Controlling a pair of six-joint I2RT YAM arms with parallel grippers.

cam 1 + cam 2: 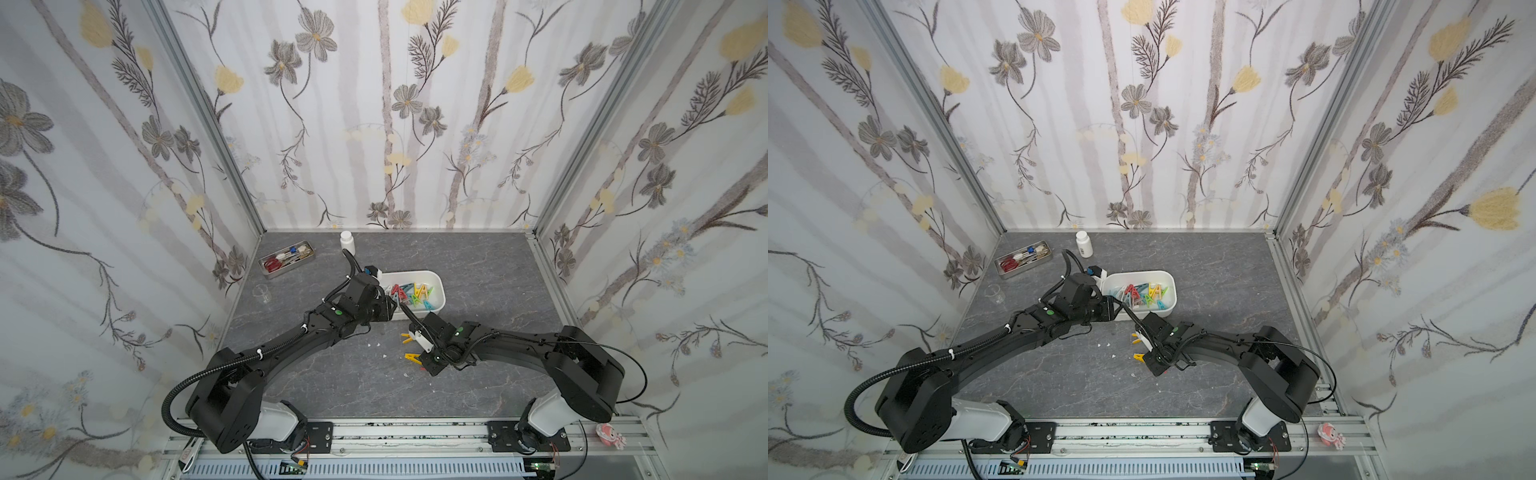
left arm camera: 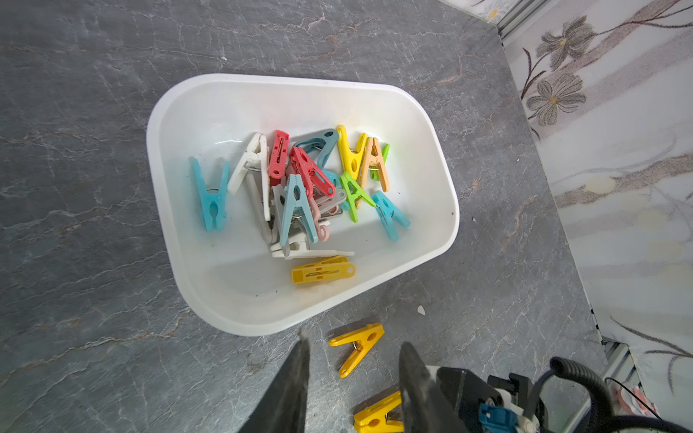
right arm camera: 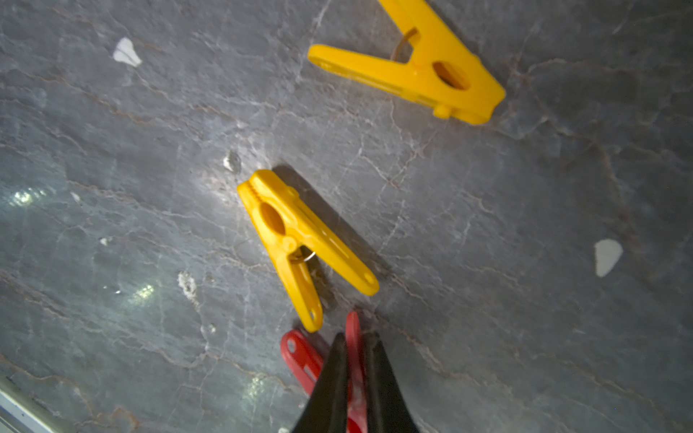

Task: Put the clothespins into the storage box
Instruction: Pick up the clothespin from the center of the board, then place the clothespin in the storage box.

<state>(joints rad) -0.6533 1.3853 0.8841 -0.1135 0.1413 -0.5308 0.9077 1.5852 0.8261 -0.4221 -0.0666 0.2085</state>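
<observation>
top views / storage box (image 1: 411,273): white tub, mid table (image 1: 490,266), slightly toward the far side, seen in both top views (image 1: 1138,273).
top views / clothespins (image 1: 411,293): mixed-colour heap inside the box.
top views / far yellow clothespin (image 1: 408,337): flat on the table, outside the box, just on its near side.
top views / near yellow clothespin (image 1: 412,356): on the table, nearer again, apart from the far one.
top views / left arm (image 1: 291,340): comes in from near left, wrist over the box's near-left corner; jaws hidden here, cannot tell.
top views / right gripper (image 1: 426,368): low over the table, beside the near yellow clothespin; jaw gap too small to read here.
top views / clutter: metal tray (image 1: 270,272) of tools far left, white bottle (image 1: 347,242) at the far edge, clear cup (image 1: 262,293) at left.
left wrist / left gripper (image 2: 354,341): jaws moderately apart, nothing between them, tips just outside the box rim.
left wrist / box contents: teal, white, red, green, peach, grey and yellow pegs piled; one yellow lies alone by a wall.
left wrist / table pegs: both yellow ones outside the box; the near one partly behind a finger (image 2: 416,375).
right wrist / right gripper: jaws pinched narrow on one leg of the red clothespin (image 3: 300,356), which lies on the table.
right wrist / near yellow clothespin: just beside the red one; contact cannot tell.
right wrist / white chips (image 3: 607,256): scattered on the table.
</observation>
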